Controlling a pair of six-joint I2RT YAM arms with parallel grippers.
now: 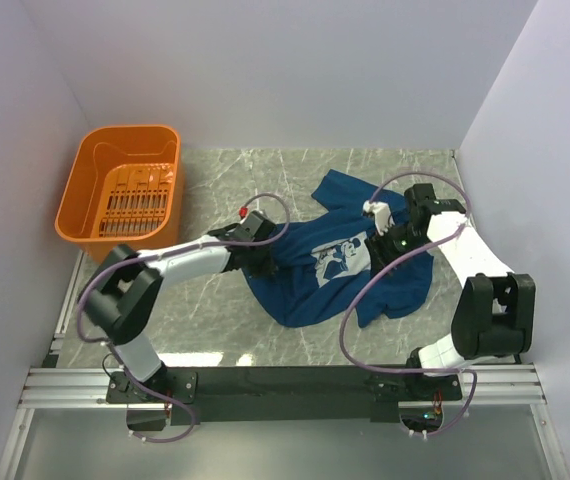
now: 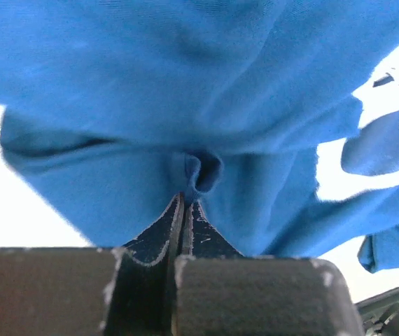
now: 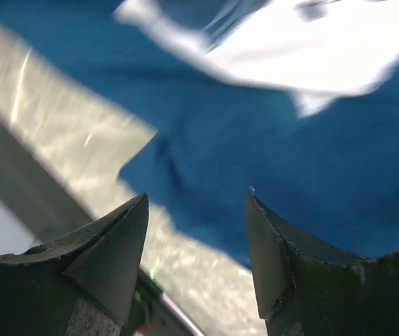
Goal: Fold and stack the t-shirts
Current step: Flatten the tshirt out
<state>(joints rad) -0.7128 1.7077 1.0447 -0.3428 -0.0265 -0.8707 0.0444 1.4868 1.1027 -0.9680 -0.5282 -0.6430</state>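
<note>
Found dark navy-blue cotton t-shirt (image 1: 305, 295) crumpled, no fold made. Noted left gripper (image 2: 184, 201) clamped on cloth at its tips, right gripper (image 3: 197, 199) spread wide, empty.

The left arm (image 1: 190, 262) reaches out from its base, elbow folded back on the left, forearm stretched low toward the middle. The left gripper (image 2: 183, 199) is clamped, fingers pressed flat together, a pucker of the t-shirt (image 2: 185, 84) nipped at their tips. Over on the right, the right arm (image 1: 485, 265) bends at a high elbow and angles inward, wrist tipped down. The right gripper (image 3: 196, 196) hangs with its fingers spread wide, gripping nothing.
</note>
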